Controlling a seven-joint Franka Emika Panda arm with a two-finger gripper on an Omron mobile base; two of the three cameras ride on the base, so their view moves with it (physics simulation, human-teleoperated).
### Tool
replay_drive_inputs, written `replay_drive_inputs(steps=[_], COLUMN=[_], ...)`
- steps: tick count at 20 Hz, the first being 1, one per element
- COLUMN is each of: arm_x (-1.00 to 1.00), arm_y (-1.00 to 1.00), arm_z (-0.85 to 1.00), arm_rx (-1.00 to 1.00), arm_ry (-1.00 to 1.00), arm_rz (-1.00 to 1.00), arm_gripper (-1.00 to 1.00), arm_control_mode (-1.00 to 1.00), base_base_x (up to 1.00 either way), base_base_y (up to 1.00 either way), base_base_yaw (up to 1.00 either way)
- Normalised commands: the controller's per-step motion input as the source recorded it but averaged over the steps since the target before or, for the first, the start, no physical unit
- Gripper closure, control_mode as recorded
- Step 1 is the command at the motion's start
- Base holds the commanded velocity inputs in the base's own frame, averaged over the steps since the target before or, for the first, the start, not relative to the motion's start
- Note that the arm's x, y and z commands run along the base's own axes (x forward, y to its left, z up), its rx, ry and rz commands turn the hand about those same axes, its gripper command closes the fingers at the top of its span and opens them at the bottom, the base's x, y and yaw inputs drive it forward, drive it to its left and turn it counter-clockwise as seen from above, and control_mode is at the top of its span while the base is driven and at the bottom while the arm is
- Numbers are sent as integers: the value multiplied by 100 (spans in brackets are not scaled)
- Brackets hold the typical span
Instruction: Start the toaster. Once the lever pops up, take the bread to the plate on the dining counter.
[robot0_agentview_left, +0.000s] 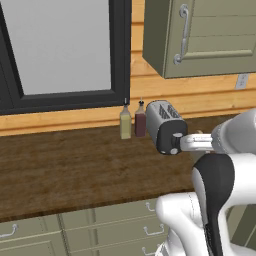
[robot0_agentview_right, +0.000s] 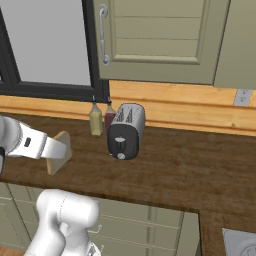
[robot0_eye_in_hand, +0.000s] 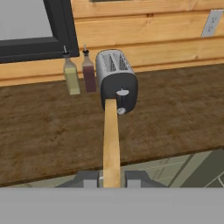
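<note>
The dark grey and silver toaster (robot0_agentview_left: 165, 127) (robot0_agentview_right: 126, 131) (robot0_eye_in_hand: 117, 81) stands on the wood-grain wall counter, its slots empty and its lever on the front face. My gripper (robot0_eye_in_hand: 112, 178) (robot0_agentview_right: 52, 150) is shut on the pale tan bread (robot0_eye_in_hand: 111, 140) (robot0_agentview_right: 59, 152), held on edge in the air in front of the toaster and a little away from it. In the hand view the slice runs edge-on from my fingertips up to the toaster's front. In the left base view my white hand (robot0_agentview_left: 196, 143) is beside the toaster. The plate and the dining counter are out of view.
Two condiment bottles, one yellowish (robot0_agentview_left: 125, 122) (robot0_agentview_right: 95, 121) (robot0_eye_in_hand: 71, 74) and one dark red (robot0_agentview_left: 140, 120) (robot0_agentview_right: 109, 117) (robot0_eye_in_hand: 89, 72), stand just left of the toaster. A black-framed window (robot0_agentview_left: 60, 50) and a wall cabinet (robot0_agentview_right: 160, 40) hang above. A wall outlet (robot0_agentview_right: 242, 97) is at the right.
</note>
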Motion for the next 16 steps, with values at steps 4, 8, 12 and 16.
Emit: replay_drive_inputs(steps=[4,8,12,16], arm_x=[0,0,0,0], arm_y=[0,0,0,0], arm_z=[0,0,0,0], arm_rx=[0,0,0,0], arm_ry=[0,0,0,0], arm_rz=[0,0,0,0], arm_gripper=[100,100,100,100], arm_control_mode=[-100,-100,100,100], base_base_x=[0,0,-6,-50], base_base_y=[0,0,7,72], base_base_yaw=[0,0,0,2])
